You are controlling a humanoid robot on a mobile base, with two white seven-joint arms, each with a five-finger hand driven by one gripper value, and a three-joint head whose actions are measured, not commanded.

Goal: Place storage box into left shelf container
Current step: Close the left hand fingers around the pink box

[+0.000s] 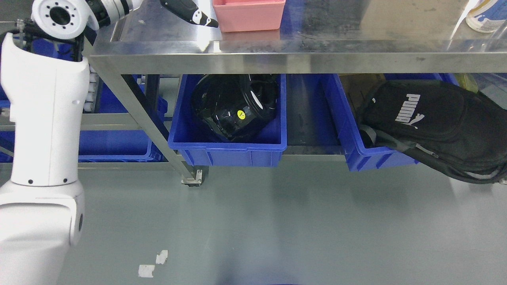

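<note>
View: I looked down from the head camera onto the front edge of a steel table [277, 55] and the grey floor [277, 229] nearer to me; the table ran across the far part of the scene.
Left arm: my white left arm [43, 118] rose along the left side and bent right over the table top at a round joint.
Left hand: only dark fingertips [190, 14] showed at the far edge, pointing right toward the box; they lay just beside it, with a small gap; most of the hand was cut off, so I could not tell whether it was wide or narrow.
Right arm: it did not show.
Storage box: the pink storage box [249, 18] sat on the table top, at the far edge, left of the middle; its far part was cut off.
Left shelf container: a blue bin [227, 146] stood on the lower shelf, below the box; it held a glossy black object [233, 107] with a yellow sticker.
Right container: a second blue bin [356, 146] stood well right of the first; a black backpack [431, 122] lay in it and spilled over its right side.
Other: a white bottle [487, 16] stood at the table's far right corner; scraps of white tape [152, 265] lay on the floor, near left.
</note>
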